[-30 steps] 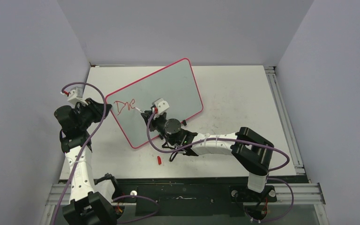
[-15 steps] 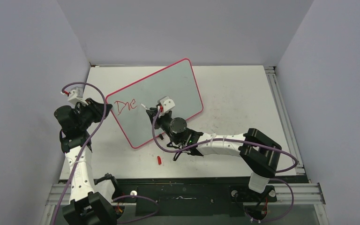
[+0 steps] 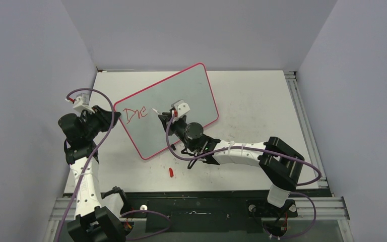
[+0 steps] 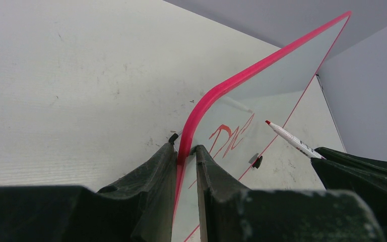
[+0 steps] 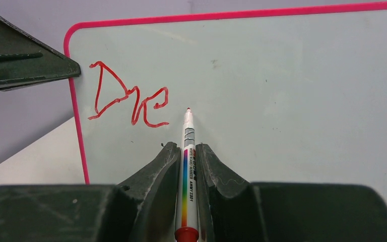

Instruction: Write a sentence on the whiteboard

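Note:
The whiteboard [image 3: 184, 88], pale grey with a red-pink rim, stands tilted up on the table. Red letters [image 5: 131, 103] reading "Dre" are written near its left end. My left gripper [image 4: 184, 148] is shut on the board's rim [image 4: 216, 96] at the left edge, also seen from above [image 3: 114, 115]. My right gripper [image 5: 186, 147] is shut on a white marker [image 5: 188, 132] with a rainbow stripe. The marker's red tip points at the board just right of the letters. Whether the tip touches the surface cannot be told. From above, the right gripper [image 3: 169, 117] is in front of the board's middle.
A small red marker cap [image 3: 171, 172] lies on the table in front of the board. A black clip foot [image 4: 256, 161] sits on the board's lower edge. Grey walls close in the table on three sides, and a metal rail [image 3: 302, 116] runs along the right.
The right arm has shifted to the right with the marker, and the tip now sits a little right of the last letter. The left gripper and the board have not moved.

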Action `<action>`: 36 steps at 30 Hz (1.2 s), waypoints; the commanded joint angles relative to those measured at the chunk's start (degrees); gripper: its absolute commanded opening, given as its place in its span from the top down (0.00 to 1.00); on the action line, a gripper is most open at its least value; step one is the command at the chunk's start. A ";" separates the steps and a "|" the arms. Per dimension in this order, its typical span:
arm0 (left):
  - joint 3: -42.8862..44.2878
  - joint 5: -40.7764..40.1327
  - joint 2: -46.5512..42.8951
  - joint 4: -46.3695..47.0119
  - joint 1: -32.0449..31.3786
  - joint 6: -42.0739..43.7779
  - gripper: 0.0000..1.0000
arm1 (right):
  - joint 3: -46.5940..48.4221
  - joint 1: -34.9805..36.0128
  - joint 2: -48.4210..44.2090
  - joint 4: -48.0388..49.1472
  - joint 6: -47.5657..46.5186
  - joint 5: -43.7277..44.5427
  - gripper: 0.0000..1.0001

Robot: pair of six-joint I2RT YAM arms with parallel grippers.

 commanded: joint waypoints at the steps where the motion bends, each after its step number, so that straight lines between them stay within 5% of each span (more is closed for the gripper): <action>1: 0.43 1.68 0.06 0.64 -0.64 0.17 0.82 | 3.08 -0.78 0.38 3.43 0.50 -2.12 0.95; 36: 0.51 1.78 0.46 0.66 -0.59 0.17 0.82 | 5.48 -1.98 3.68 3.13 1.25 -5.54 0.95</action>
